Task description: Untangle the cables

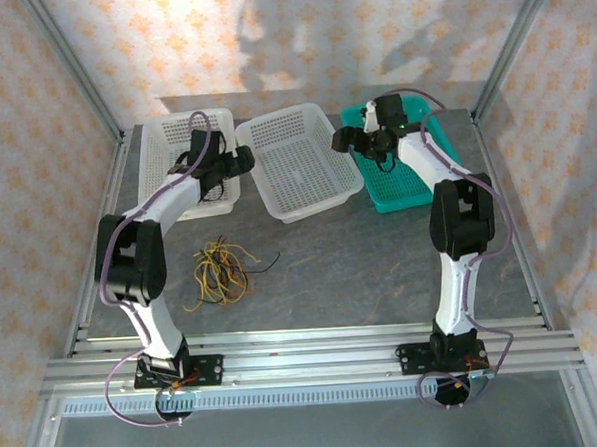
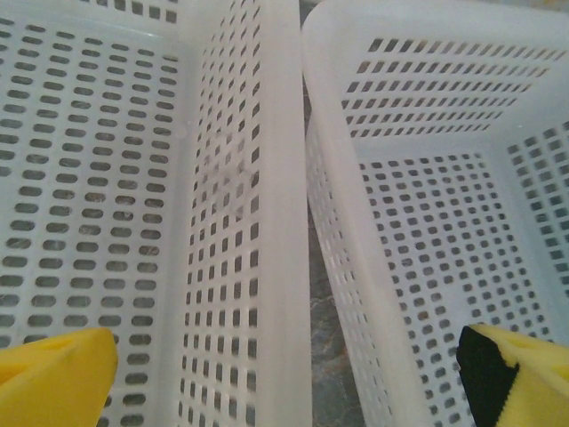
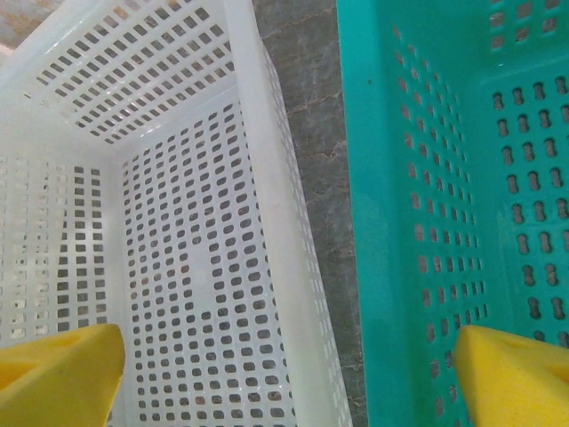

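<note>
Yellow, black and brown cables lie in one knotted heap on the table, with nothing on top. The left gripper hangs over the left basket and middle basket. The right gripper hangs by the green basket. Both are wide open, empty and well apart from the heap. The baskets probably wait for sorted cables.

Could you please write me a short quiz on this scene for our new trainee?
1. True or false: the cables lie inside a basket.
2. Which gripper is open? A left gripper B right gripper C both
3. Fill in: the right gripper hangs over the gap between a white basket and a ___ basket.
Key: 1 false, they lie on the table; 2 C; 3 green basket.
</note>
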Controlling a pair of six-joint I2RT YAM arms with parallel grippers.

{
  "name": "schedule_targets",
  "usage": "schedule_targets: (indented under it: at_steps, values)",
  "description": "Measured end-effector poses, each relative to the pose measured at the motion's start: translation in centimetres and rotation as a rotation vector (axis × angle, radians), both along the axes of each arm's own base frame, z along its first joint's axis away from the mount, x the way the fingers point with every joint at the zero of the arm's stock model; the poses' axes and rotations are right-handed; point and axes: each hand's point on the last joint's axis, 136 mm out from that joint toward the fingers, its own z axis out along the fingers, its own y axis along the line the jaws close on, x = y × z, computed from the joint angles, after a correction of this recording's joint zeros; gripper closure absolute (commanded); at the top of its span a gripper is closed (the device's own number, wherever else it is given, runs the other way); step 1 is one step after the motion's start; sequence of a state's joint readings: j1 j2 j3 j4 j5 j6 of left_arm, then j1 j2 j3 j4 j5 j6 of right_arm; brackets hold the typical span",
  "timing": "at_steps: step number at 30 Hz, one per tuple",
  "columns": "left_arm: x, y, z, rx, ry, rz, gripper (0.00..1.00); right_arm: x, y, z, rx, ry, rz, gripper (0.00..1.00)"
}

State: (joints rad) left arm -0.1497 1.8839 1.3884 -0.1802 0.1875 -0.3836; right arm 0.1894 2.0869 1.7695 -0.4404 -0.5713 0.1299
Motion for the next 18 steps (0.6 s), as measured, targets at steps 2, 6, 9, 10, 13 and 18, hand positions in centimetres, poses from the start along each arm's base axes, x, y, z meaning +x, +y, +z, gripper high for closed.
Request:
schedule_targets:
  at_steps: [2,6,9,10,13,18]
  values:
    - [0.3,-0.4,-0.6,0.0,0.018,-0.03,0.03,0.1,-0.1,-0.2,-0.005,0.002,-0.005,0.07]
    - [0.2,-1.8,-1.1,-0.031,0.03,-0.11,0.07,0.2,-0.4,-0.3,-0.016,0.004,-0.02,0.09]
    - [-0.1,-2.9,-1.0,-0.059,0.031,-0.168,0.12,0.3,-0.6,-0.6,-0.022,0.003,-0.037,0.12]
    - [-0.2,-3.2,-0.9,-0.068,0.031,-0.186,0.13,0.3,-0.7,-0.8,-0.025,0.005,-0.045,0.12]
    - [-0.5,-4.2,-0.9,-0.083,0.031,-0.234,0.13,-0.1,-1.0,-1.9,-0.03,0.031,-0.06,0.14]
    - [-1.3,-6.7,-0.8,-0.116,0.034,-0.313,0.13,-0.4,-1.1,-2.8,-0.025,0.057,-0.077,0.16]
